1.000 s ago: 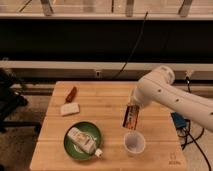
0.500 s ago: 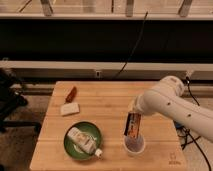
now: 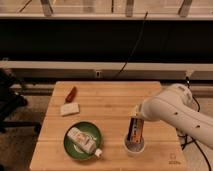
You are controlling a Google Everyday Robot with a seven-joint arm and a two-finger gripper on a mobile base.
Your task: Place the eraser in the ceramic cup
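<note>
1. The pincer [image 3: 135, 122] hangs at the end of the white arm, which reaches in from 3 o'clock. It sits over the 5 o'clock part of the bench [image 3: 115, 102], directly above the ceramic cup [image 3: 134, 151].
2. The pincer looks pressed together on the upper end of the eraser [image 3: 136, 132]. The dark block with orange markings stands almost upright beneath it. Its lower end is at the cup's mouth and seems to dip just inside the rim.
3. By my reading the step in hand is the release, since carrying and lining up look done.
4. To do it well, keep the eraser near vertical and centred over the mouth. A slight lean toward 12 o'clock shows, so lower a little further before letting go, so that the bottom end is well below the rim.
5. Spread the pincer gently and only enough to free the block. A sudden release from height could make it bounce or tip the light cup.
6. Lift straight up toward 12 o'clock afterwards, with no sideways sweep. The cup stands near the bench's front edge and a nudge could push it off.
7. Other things lie well apart and need no care: the green plate [image 3: 67, 145] at 7 o'clock and the cream block [image 3: 70, 109] at 9 o'clock.
</note>
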